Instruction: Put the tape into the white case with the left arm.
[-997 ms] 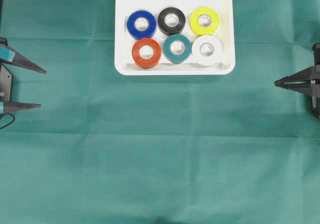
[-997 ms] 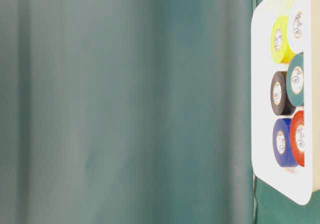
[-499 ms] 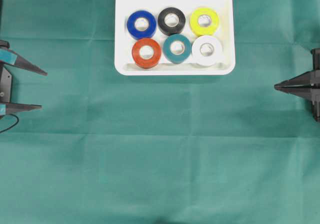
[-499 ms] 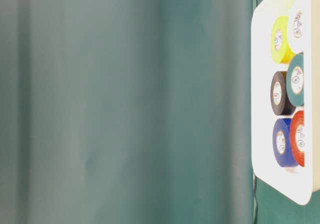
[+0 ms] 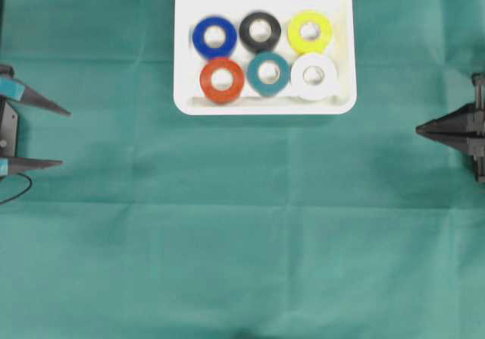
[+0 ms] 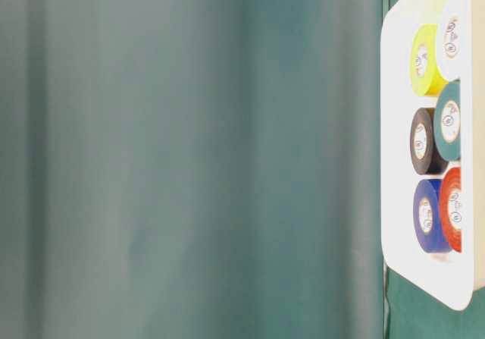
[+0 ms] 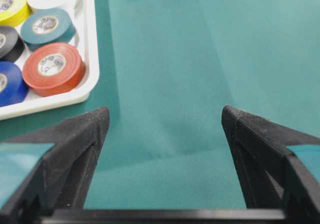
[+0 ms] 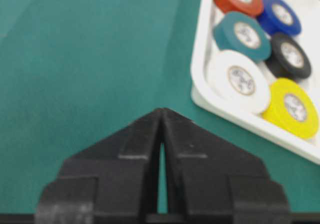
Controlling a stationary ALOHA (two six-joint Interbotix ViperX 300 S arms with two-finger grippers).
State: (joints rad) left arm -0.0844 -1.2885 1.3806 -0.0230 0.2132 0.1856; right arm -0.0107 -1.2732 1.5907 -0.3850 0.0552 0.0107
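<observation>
Overhead exterior view: at nine o'clock the left gripper stands wide apart, holding nothing, well clear of the white case.

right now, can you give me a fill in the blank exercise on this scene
1. The white case holds ____ rolls of tape.
2. In the overhead view, the roll directly left of the black roll is ____.
3. The left end effector has its fingers spread wide and holds ____.
4. The white roll sits next to the teal roll and below the ____ roll in the overhead view.

Missing words: six; blue; nothing; yellow
</observation>
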